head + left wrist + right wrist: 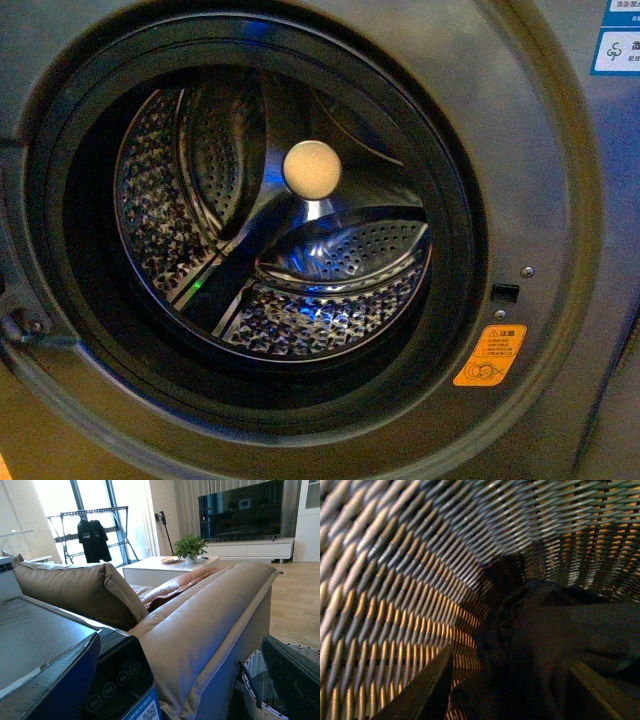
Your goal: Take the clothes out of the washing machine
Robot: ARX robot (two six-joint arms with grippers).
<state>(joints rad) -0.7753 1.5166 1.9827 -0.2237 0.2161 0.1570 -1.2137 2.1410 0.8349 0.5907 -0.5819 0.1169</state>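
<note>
The washing machine point(540, 200) fills the front view, its round black-rimmed porthole point(270, 215) open. The perforated steel drum point(300, 290) shows no clothes. Neither arm is in that view. In the right wrist view the dark clothes point(560, 640) lie crumpled inside the woven basket point(395, 580). My right gripper point(515, 695) is open just above them, one finger on each side, holding nothing. My left gripper point(175, 695) is open and empty in the air, between the machine's black control panel point(117, 677) and the basket point(257, 677).
An orange warning sticker point(490, 355) sits to the right of the porthole. In the left wrist view a beige sofa point(200, 625) stands next to the machine. Beyond it are a coffee table with a plant point(189, 547), a TV point(240, 512) and a drying rack point(92, 535).
</note>
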